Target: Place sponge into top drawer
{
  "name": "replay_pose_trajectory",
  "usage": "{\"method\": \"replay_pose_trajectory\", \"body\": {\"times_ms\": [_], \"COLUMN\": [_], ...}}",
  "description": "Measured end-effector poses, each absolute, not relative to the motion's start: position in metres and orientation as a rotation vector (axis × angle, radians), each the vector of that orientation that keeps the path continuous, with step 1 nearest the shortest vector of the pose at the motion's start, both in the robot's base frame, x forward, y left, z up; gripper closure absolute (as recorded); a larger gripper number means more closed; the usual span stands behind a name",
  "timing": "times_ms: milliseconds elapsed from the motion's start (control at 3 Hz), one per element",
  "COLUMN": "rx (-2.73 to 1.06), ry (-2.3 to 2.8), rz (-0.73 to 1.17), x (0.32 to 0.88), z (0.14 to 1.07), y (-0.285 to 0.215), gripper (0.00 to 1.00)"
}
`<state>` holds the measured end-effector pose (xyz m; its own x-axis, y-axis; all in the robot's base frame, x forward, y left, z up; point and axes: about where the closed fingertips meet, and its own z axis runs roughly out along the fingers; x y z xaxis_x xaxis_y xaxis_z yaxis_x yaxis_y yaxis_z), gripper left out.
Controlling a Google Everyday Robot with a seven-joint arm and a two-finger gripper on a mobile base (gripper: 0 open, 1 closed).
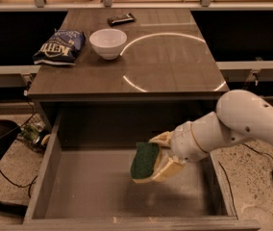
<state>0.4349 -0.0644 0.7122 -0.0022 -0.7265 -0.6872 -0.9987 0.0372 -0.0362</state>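
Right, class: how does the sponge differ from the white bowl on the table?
The sponge is green-faced and rectangular; the white bowl is round. The sponge hangs tilted in the gripper, above the open top drawer; the white bowl sits upright on the table. Both are small.
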Motion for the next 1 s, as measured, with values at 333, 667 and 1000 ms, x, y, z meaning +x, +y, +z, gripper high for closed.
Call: {"method": "replay_pose_trajectory", "body": {"times_ms": [333, 667, 1000], "rx": [-1.745, -1.747, -1.752], "ry": [1.808, 1.835, 1.832], "rz": [0.756, 0.782, 0.783], "x": [0.438, 0.450, 0.448], "z": [0.668, 0.642, 0.642], "y": [-0.017, 0.034, 0.031], "gripper": [1.00, 0.97, 0.74]}}
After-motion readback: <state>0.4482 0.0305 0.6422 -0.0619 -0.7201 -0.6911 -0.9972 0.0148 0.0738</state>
